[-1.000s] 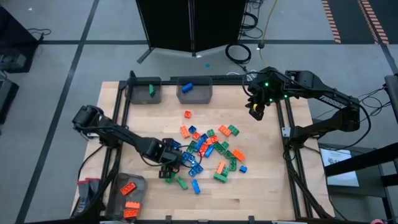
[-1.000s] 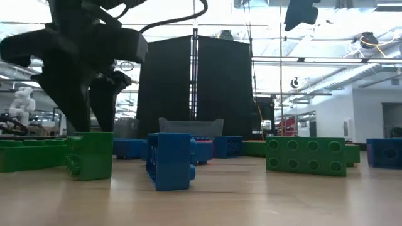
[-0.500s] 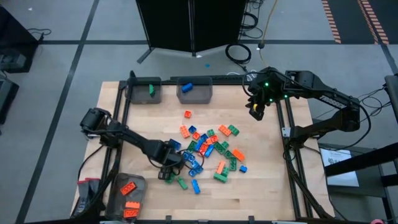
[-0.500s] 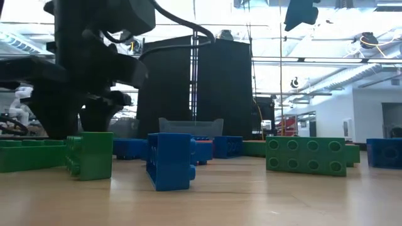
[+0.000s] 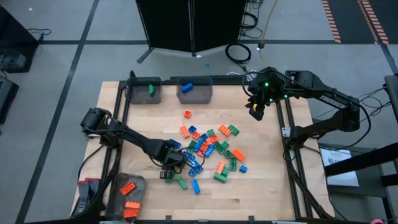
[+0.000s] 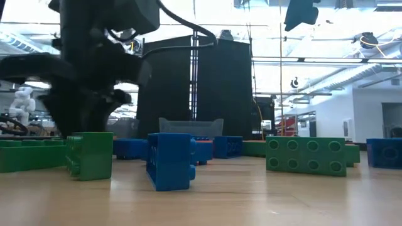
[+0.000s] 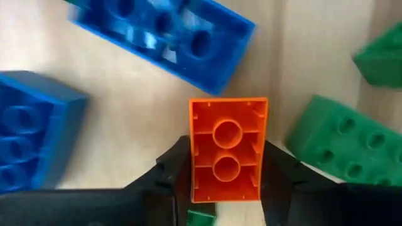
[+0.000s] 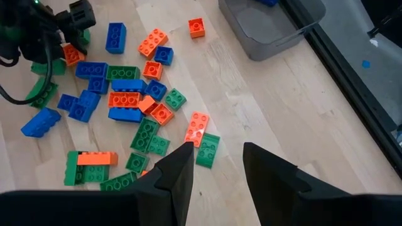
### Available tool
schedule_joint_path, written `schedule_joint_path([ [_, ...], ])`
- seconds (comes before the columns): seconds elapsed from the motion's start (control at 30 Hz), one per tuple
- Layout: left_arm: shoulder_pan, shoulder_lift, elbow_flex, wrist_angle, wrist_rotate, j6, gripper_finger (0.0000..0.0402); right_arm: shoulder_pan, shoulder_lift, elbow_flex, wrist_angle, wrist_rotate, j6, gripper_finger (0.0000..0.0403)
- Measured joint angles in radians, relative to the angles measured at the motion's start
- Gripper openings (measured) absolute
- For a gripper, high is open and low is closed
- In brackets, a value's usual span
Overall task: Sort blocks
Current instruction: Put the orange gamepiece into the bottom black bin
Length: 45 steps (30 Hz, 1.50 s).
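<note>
Small orange, green and blue blocks lie scattered on the middle of the table; the right wrist view shows the blocks too. My left gripper stands over the pile's near-left part, shut on an orange brick. In the low view the left gripper is behind a green block. My right gripper hangs open high above the table's far right side, touching nothing; its own view shows the gap between the fingers of the right gripper. My left gripper pinches the orange brick by its two long sides, one finger on each side. The fingers come from above, pointing down. The brick's hollow underside faces up toward the wrist camera. Whether it is clear of the table I cannot tell.
Two translucent grey bins sit at the far edge: one holds a green block, the other a blue one. A third bin at the near left corner holds orange blocks. Blue and green bricks lie close around the held brick.
My left gripper has come down and a little toward the table's near edge, onto the pile's near-left part. The right arm has kept still.
</note>
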Motion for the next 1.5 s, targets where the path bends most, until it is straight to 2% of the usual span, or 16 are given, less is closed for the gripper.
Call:
schedule_joint_path([
  [0.3,-0.014,-0.116,0.083,-0.142,-0.022,-0.101,0.0124,0.0,0.0,0.0,0.008,0.005,0.0,0.0135],
  [0.5,-0.038,-0.193,0.172,-0.305,-0.022,-0.205,0.0124,0.0,0.0,0.0,0.021,0.005,0.0,0.0135],
  [0.8,-0.135,-0.297,0.258,-0.432,-0.019,-0.368,0.0124,0.0,0.0,0.0,0.07,0.005,0.001,0.0135],
  [1.0,-0.259,-0.348,0.265,-0.439,0.004,-0.551,0.0124,0.0,0.0,0.0,0.07,0.005,0.026,0.0135],
  [1.33,-0.547,-0.342,0.265,-0.466,0.013,-0.911,0.0124,0.0,0.0,0.0,0.077,0.004,0.054,0.0135],
  [1.5,-0.672,-0.34,0.265,-0.467,-0.035,-1.115,0.0124,0.0,0.0,0.0,0.077,0.004,0.065,0.0135],
])
